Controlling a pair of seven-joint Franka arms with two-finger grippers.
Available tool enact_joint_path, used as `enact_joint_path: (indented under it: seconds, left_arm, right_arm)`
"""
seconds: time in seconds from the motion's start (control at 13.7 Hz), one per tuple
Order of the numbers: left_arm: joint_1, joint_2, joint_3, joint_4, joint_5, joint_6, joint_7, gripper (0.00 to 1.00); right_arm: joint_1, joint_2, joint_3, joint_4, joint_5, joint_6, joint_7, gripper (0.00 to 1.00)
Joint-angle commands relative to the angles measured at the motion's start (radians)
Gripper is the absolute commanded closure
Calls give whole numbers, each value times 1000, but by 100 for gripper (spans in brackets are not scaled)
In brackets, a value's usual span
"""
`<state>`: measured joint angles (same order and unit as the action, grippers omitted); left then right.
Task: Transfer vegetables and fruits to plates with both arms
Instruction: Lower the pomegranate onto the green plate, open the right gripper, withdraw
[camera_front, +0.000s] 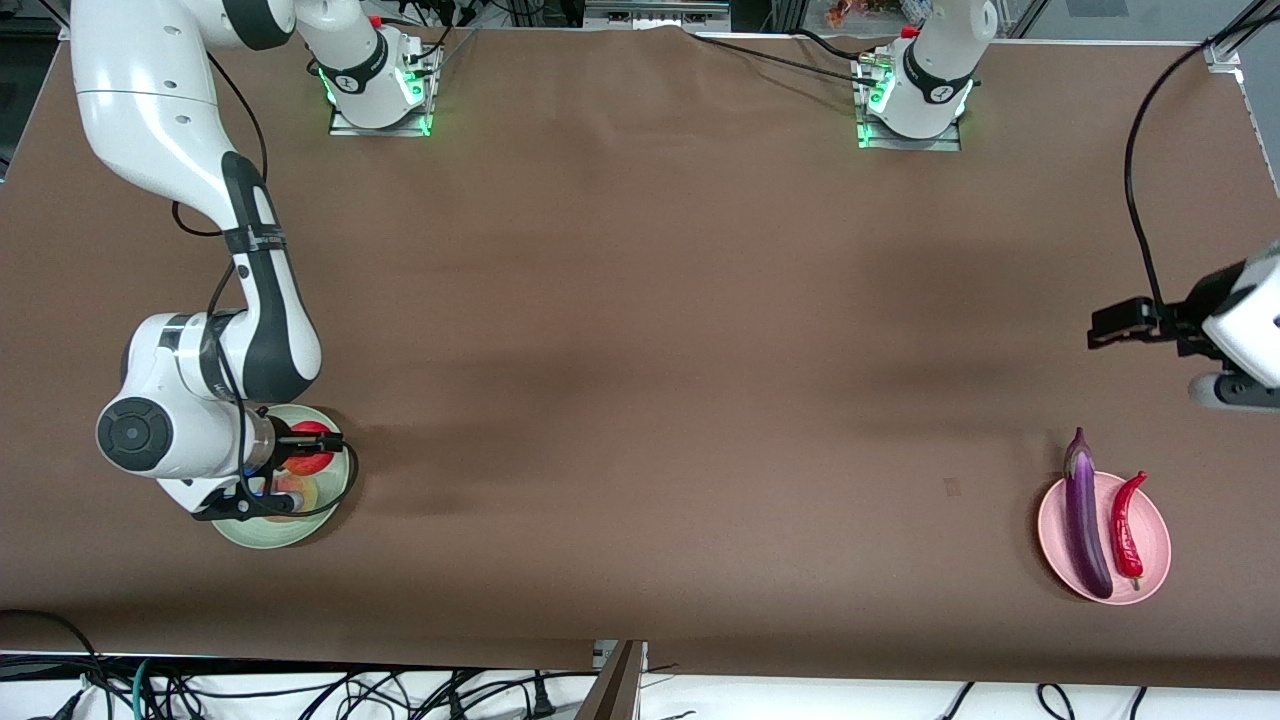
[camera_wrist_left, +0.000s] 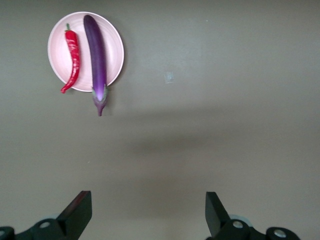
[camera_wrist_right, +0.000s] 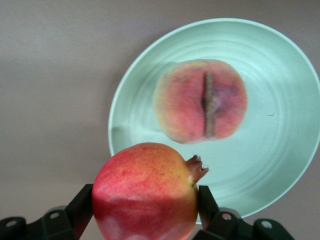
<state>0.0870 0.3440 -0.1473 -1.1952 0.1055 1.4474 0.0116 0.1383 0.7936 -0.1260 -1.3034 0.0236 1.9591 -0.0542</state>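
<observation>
- Your right pincer (camera_wrist_right: 145, 220) grips the pomegranate (camera_wrist_right: 146, 192) over the mint plate (camera_wrist_right: 280, 165), where the peach (camera_wrist_right: 200, 101) lies.
- Your left pincer (camera_wrist_left: 148, 215) moves with fingers spread above bare counter (camera_front: 640, 400).
- Eggplant (camera_front: 1086, 515) and chili (camera_front: 1126, 525) rest on the pink plate (camera_front: 1055, 520).

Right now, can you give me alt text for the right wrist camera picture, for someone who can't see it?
The right claw grips a red pomegranate just above a mint green plate. A yellowish-pink peach with a dark crease already lies on the plate, which sits on a brown table.
</observation>
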Motion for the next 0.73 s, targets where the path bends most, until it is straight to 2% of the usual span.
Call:
enact_joint_path:
  seconds: [0.0,0.07,0.29,0.59,0.66]
  left_arm:
    - [-140,-213,182,-284,-43,210,30,0]
    - [-151,-268,189,-361,-41,259,24,0]
    - [-154,-414,192,-556,-81,269,25,0]
    - [-107,-382,187,-554,-90,260,37,0]
    - [-107,-376,174,-552,-86,260,42,0]
  right_arm:
    - [-37,-5,8,-14,-2,23,-58,78]
    - [-43,-1,9,-14,-2,27,-68,78]
    - [-52,9,8,-27,-4,47,-70,77]
    - [-68,19,8,-50,-4,115,-101,74]
    - [-71,21,9,-51,-2,124,-101,60]
